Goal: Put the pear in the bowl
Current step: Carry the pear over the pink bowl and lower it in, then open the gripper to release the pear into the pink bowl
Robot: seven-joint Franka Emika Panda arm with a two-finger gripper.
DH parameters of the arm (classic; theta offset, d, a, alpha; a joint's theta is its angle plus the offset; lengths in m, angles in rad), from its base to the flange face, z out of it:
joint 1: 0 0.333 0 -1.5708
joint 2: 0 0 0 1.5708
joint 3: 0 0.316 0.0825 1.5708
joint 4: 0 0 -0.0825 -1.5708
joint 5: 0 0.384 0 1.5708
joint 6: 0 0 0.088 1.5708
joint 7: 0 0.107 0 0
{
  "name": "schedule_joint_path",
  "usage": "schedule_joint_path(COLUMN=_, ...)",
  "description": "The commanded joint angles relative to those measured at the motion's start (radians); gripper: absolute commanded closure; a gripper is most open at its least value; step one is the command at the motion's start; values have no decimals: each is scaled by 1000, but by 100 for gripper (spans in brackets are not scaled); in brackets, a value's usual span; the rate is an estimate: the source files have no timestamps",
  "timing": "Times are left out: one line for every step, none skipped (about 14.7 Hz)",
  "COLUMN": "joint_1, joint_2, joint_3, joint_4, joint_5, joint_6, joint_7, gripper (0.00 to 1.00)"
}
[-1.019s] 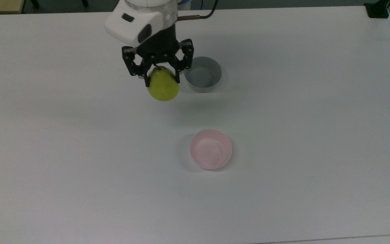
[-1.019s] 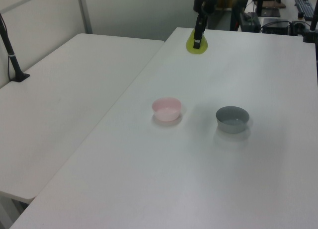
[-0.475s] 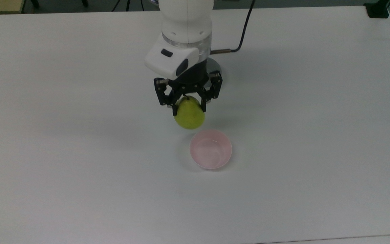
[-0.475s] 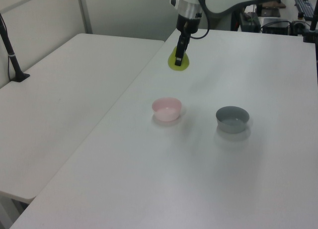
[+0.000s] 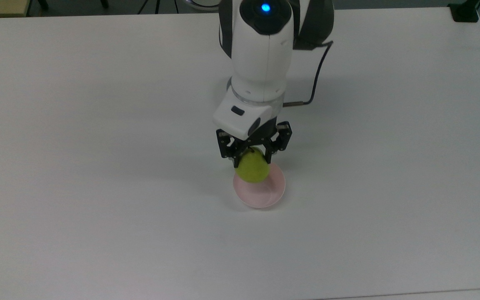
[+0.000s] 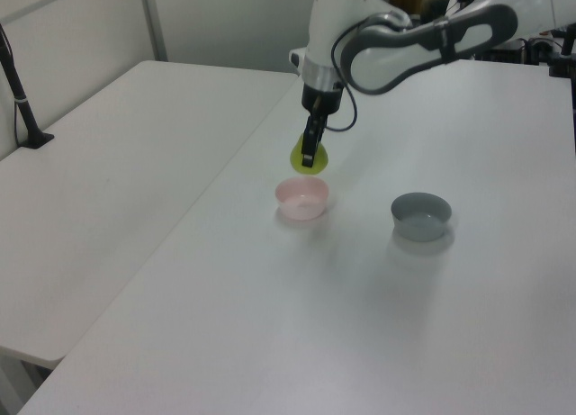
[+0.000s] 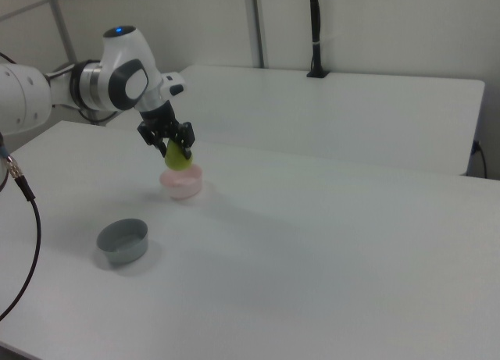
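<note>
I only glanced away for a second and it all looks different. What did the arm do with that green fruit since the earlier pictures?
The gripper, shut on the pear throughout, carried it from beside the grey bowl down the top view to just over the pink bowl. It has not let go. Both bowls stayed where they were on the table.
</note>
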Motion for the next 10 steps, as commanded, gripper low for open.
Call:
schedule_joint_path(joint_1=37, joint_2=64, joint_3=-19, joint_4=24, joint_5=9, joint_6=53, joint_7=37, gripper=62)
schedule_joint_path(joint_1=37, joint_2=76, joint_3=-19, joint_4=24, joint_5=10, joint_6=55, joint_7=38, gripper=62)
schedule_joint_path(joint_1=39, joint_2=85, joint_3=-19, joint_4=25, joint_5=10, joint_6=56, joint_7=43, gripper=62)
schedule_joint_path(joint_1=39, joint_2=94, joint_3=-19, joint_4=25, joint_5=9, joint_6=58, joint_7=43, gripper=61)
schedule_joint_path(joint_1=39, joint_2=99, joint_3=-19, joint_4=25, joint_5=10, joint_6=73, joint_7=44, gripper=60)
schedule_joint_path(joint_1=37, joint_2=101, joint_3=-19, joint_4=24, joint_5=9, joint_6=87, joint_7=49, gripper=60)
schedule_joint_path(joint_1=37, joint_2=102, joint_3=-19, joint_4=24, joint_5=9, joint_6=96, joint_7=57, gripper=57)
schedule_joint_path(joint_1=37, joint_2=104, joint_3=-19, joint_4=24, joint_5=9, joint_6=98, joint_7=57, gripper=46)
schedule_joint_path(joint_1=37, joint_2=110, joint_3=-19, joint_4=24, joint_5=9, joint_6=98, joint_7=57, gripper=23)
schedule_joint_path(joint_1=37, joint_2=110, joint_3=-19, joint_4=24, joint_5=9, joint_6=98, joint_7=57, gripper=0)
